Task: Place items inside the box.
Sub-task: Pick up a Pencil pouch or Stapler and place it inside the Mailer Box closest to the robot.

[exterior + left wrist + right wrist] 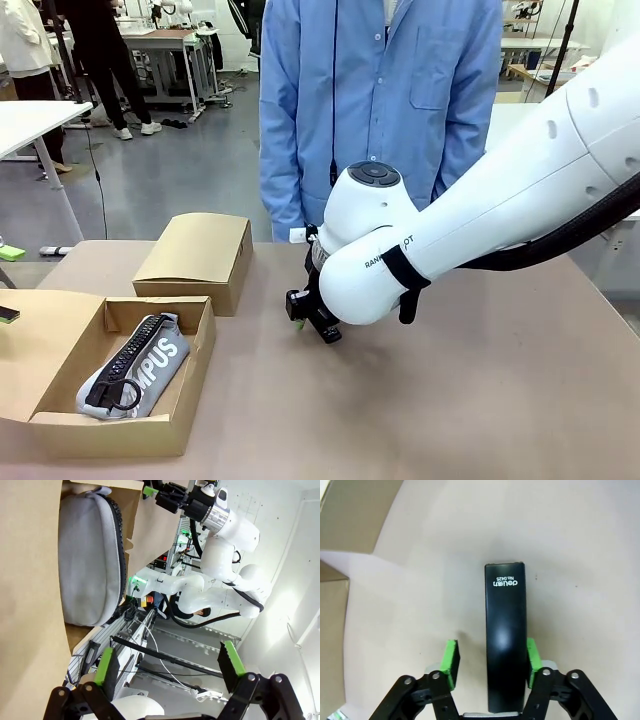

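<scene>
A black stapler [506,630] lies flat on the tan table in the right wrist view. My right gripper [490,660] straddles its near end, open: one green pad touches the stapler's side and the other stands a small gap away. In the front view the right gripper [305,318] is low over the table's middle, and the arm hides the stapler. At the front left stands the open cardboard box [120,435] with a grey "CAMPUS" pencil case [140,365] inside. My left gripper [169,662] is open and holds nothing, beside the box [30,580] and the pencil case [90,555].
A smaller closed cardboard box [195,255] sits behind the open one. A person in a blue coat [380,90] stands at the table's far edge. The small green and dark things at the far left are my left gripper's finger tips, held in the air.
</scene>
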Action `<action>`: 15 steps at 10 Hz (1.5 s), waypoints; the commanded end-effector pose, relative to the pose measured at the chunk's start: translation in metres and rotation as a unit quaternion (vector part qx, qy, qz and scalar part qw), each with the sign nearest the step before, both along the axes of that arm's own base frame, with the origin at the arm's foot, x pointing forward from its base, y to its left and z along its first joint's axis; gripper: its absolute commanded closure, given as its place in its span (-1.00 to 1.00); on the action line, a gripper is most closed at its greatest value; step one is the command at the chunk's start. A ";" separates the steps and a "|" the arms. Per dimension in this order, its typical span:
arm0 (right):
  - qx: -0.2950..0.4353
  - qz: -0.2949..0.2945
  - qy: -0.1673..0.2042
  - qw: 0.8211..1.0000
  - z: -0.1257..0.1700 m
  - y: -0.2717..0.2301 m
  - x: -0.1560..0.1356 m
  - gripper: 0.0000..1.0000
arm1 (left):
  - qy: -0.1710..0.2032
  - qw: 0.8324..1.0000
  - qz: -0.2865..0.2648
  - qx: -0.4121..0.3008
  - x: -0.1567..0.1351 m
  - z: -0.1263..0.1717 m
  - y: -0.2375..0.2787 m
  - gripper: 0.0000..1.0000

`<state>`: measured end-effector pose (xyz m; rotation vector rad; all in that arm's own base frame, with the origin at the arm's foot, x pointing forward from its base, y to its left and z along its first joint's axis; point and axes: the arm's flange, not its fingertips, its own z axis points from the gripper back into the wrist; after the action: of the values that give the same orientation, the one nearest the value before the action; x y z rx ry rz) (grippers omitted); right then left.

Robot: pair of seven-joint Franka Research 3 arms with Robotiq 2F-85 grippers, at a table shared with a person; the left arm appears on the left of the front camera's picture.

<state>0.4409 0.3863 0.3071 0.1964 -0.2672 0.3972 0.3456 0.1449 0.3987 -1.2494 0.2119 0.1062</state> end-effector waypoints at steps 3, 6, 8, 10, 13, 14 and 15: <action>0.023 -0.008 -0.018 1.000 -0.001 0.000 -0.001 0.95 | -0.007 1.000 -0.010 0.000 -0.005 0.001 0.001 -1.00; 0.024 -0.004 -0.014 1.000 -0.001 -0.001 -0.002 1.00 | -0.007 1.000 -0.010 0.000 -0.005 0.001 0.001 -1.00; 0.041 -0.021 -0.028 0.999 0.017 -0.006 -0.010 1.00 | -0.007 1.000 -0.010 0.000 -0.005 0.001 0.001 -1.00; 0.156 -0.100 -0.014 0.983 0.104 -0.021 -0.058 1.00 | -0.007 1.000 -0.010 0.000 -0.005 0.001 0.001 -1.00; 0.260 -0.169 0.029 0.950 0.166 -0.040 -0.128 1.00 | -0.007 1.000 -0.010 0.000 -0.005 0.001 0.001 -1.00; 0.294 -0.111 0.061 0.947 0.169 -0.044 -0.142 1.00 | -0.007 1.000 -0.010 0.000 -0.005 0.001 0.001 -1.00; 0.238 -0.156 0.026 0.958 0.165 0.002 -0.115 1.00 | -0.007 1.000 -0.010 0.000 -0.005 0.001 0.001 -1.00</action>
<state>0.2957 0.3763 0.4973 0.7112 -0.3112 0.0023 0.3455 0.1448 0.3991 -1.2491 0.2111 0.1053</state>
